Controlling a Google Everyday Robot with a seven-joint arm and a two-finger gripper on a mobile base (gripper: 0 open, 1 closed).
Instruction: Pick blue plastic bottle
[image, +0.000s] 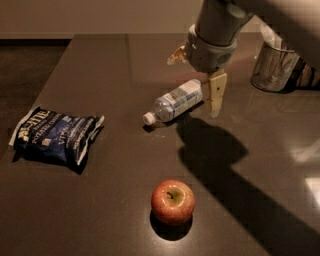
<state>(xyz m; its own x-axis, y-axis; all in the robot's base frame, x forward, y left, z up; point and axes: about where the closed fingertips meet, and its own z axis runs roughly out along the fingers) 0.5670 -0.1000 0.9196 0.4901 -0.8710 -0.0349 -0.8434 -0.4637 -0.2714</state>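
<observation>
On dark table (100, 65), blue plastic bottle (177, 100) lying on side, cap pointing toward chip bag (56, 137). Gripper (215, 95) hanging just beside bottle's fat end — fingers wide apart. Needing to go over middle, squeezing across — bottle likely rolling easily.

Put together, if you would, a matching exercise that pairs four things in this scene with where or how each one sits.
Things:
1. blue plastic bottle
2. chip bag
3. apple
4. gripper

Places or states:
A. stem up, nearest the camera
B. hanging over the table beside the bottle's base end
C. lying on its side mid-table, white cap pointing toward the chip bag's side
D. lying flat at the left of the view

Pairs: 1-C, 2-D, 3-A, 4-B
</observation>
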